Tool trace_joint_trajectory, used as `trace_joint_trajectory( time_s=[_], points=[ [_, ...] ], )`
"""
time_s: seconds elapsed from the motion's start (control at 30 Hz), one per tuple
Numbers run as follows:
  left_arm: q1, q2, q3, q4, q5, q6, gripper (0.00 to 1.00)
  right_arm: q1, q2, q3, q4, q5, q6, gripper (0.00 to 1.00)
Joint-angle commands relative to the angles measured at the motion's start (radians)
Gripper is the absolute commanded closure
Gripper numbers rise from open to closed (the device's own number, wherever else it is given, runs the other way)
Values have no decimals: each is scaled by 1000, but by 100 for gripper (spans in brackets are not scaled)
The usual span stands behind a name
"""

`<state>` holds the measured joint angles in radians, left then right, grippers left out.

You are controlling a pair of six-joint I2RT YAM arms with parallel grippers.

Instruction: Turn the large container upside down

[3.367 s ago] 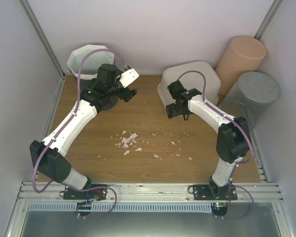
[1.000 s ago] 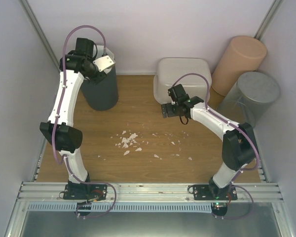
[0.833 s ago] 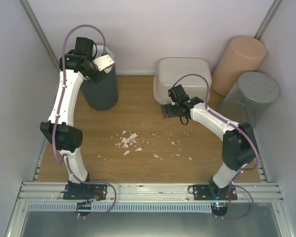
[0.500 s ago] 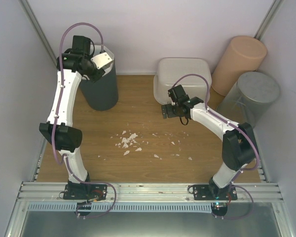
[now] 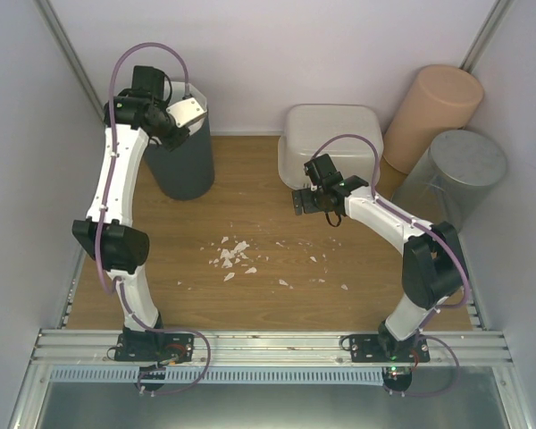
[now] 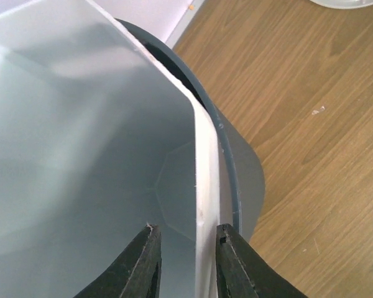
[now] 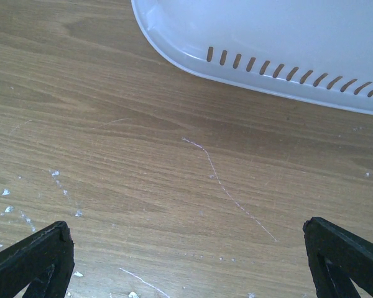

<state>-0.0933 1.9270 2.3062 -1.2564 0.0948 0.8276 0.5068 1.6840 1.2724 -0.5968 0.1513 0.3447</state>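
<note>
White tub [image 5: 329, 134] sits inverted on the worktop [image 5: 250, 206] (job looks done); right fingers [image 7: 31, 264] gape, left fingers [image 6: 143, 264] close on the bin liner [image 6: 81, 124].

The bin [image 5: 183, 165] is dark grey, its liner [image 6: 81, 155] milky white. The tub [image 5: 330, 121] is white with a row of slots. The wood-grain table [image 5: 250, 206] is brown, flecked white.

White arm shells [image 5: 116, 179], black joints [image 5: 110, 248] — purple cables [image 5: 148, 46], black pincer fingers [image 6: 143, 267].
</note>
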Motion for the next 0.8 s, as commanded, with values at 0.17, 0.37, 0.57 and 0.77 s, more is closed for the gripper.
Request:
trace_joint_trajectory(
  time_s=[0.17,0.37,0.57,0.77],
  points=[
    [12,32,10,-38,36,36,74,7,-4,-20,26,-2,4,0],
    [14,41,13,-68,38,64,76,6,-1,-32,31,-8,5,0],
    [16,59,16,-101,34,82,87,6,-5,-36,32,-10,9,0],
    [16,18,-28,-101,42,98,90,6,-9,-36,28,-11,9,0]
  ],
)
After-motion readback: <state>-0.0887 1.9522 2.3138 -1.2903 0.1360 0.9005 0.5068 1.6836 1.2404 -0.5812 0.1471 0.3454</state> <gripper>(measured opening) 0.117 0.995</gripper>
